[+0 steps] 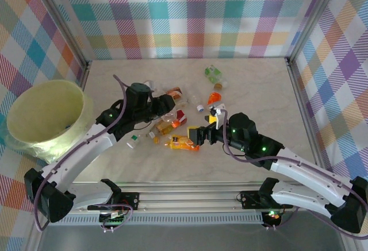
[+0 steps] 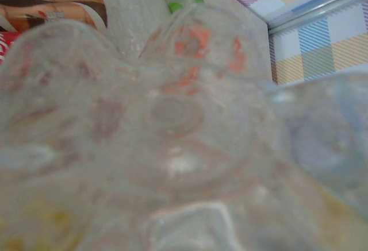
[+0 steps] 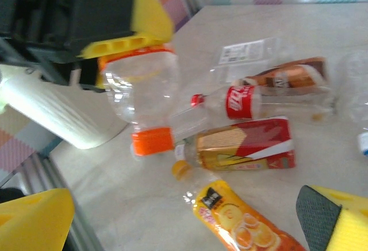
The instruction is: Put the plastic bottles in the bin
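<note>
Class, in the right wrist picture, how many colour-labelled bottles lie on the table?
4: red-labelled bottle mid-table, brown-labelled bottle behind it, red-and-gold bottle in front, orange bottle nearest. Clear ones may hide more.

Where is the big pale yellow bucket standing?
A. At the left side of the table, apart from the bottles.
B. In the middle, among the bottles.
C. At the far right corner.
A: the bucket sits far left, while the bottles lie in the middle.
</note>
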You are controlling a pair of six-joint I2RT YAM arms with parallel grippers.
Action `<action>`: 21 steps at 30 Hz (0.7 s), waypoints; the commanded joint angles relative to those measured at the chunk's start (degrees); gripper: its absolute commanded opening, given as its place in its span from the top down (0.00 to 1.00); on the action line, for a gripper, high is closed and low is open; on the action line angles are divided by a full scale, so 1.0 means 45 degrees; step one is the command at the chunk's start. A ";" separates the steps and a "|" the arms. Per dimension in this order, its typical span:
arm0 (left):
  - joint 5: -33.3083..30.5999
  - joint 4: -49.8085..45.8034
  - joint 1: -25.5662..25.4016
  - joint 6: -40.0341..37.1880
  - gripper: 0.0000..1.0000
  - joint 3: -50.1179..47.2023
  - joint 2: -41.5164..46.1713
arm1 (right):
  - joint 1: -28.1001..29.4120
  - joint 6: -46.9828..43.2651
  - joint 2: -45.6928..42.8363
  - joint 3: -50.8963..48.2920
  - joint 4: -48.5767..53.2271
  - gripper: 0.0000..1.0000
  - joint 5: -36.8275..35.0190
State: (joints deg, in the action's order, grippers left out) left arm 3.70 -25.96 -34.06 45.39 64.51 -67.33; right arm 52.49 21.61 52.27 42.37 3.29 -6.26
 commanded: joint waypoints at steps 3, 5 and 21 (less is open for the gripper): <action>-0.0277 -0.0925 0.0682 -0.0537 0.46 0.1003 0.0427 | 0.0054 0.0492 -0.0020 -0.0277 0.0551 0.00 -0.2667; -0.0335 -0.1512 0.1040 -0.0982 0.46 0.1641 0.0470 | 0.0054 0.0712 0.0072 -0.0237 0.0729 0.00 -0.3279; -0.6833 -0.7541 0.4883 -0.5960 0.46 0.8283 0.0544 | 0.0035 0.2079 -0.0060 -0.0757 0.1631 0.00 -0.5105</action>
State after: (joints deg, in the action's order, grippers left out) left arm -18.41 -53.63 -14.04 25.19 97.95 -64.07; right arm 52.49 28.75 52.80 39.64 9.78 -26.55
